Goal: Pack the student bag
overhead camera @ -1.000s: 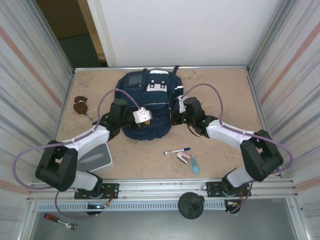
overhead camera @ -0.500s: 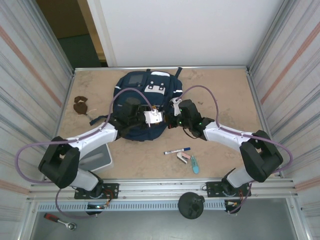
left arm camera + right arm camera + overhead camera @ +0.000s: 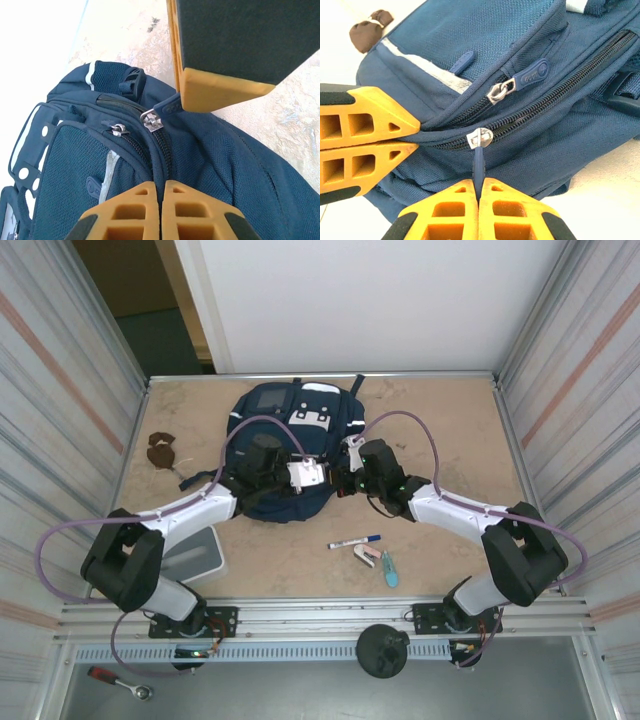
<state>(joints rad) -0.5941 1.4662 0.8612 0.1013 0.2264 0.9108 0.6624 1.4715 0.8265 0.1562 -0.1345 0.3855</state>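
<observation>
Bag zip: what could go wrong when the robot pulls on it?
1. The right gripper pinches only the thin pull of the zip, so the pull might slip out when tugged.
2. The left gripper grips just a fold of the bag beside the zip. If that fold slips free, the whole bag may slide along instead of the zip opening.
3. The two grippers sit very close together, so they could bump.
</observation>
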